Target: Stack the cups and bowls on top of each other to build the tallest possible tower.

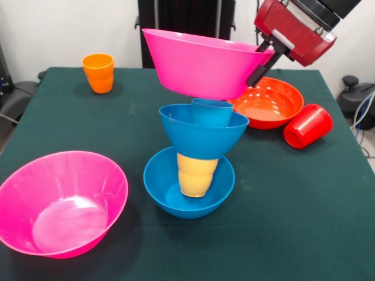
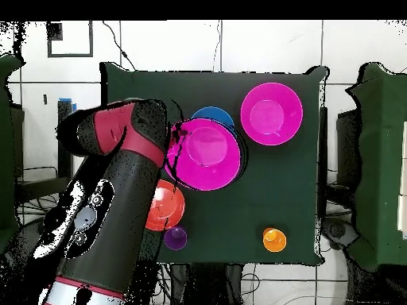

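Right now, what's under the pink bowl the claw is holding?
Under that pink bowl a light blue cup sits in a blue bowl, over an upright yellow cup in another blue bowl. From overhead it hides almost the whole tower.

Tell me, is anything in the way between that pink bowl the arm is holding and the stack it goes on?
Nothing visible. The pink bowl, tilted, hangs right over the light blue cup topping the tower.

The tower [image 1: 196,158] stands mid-table, its tilted top pink bowl [image 1: 202,61] overhanging. Just right and behind it, the orange-red bowl [image 1: 268,102] and tipped red cup [image 1: 308,125] crowd the approach. The second pink bowl [image 1: 61,202] fills the near-left corner (the orange cup [image 1: 98,72] far left). Near-right cloth lies open.
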Controlling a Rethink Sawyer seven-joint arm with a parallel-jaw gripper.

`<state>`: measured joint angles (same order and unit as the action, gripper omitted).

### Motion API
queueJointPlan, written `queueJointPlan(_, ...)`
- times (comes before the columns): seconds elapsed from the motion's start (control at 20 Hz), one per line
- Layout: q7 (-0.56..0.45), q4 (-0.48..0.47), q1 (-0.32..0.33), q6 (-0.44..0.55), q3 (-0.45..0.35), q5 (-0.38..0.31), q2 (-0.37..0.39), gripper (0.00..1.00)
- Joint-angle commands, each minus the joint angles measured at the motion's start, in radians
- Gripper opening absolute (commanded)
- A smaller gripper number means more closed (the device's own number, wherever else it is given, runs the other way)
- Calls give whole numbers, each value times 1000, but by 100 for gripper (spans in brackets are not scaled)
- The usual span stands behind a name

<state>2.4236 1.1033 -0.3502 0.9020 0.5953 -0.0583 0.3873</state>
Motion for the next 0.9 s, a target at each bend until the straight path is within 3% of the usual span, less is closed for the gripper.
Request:
queueJointPlan(0.05, 221, 54, -16, -51, -65, 43, -1, 0)
queueJointPlan(0.9, 203, 100, -14, -126, -68, 98, -17, 0)
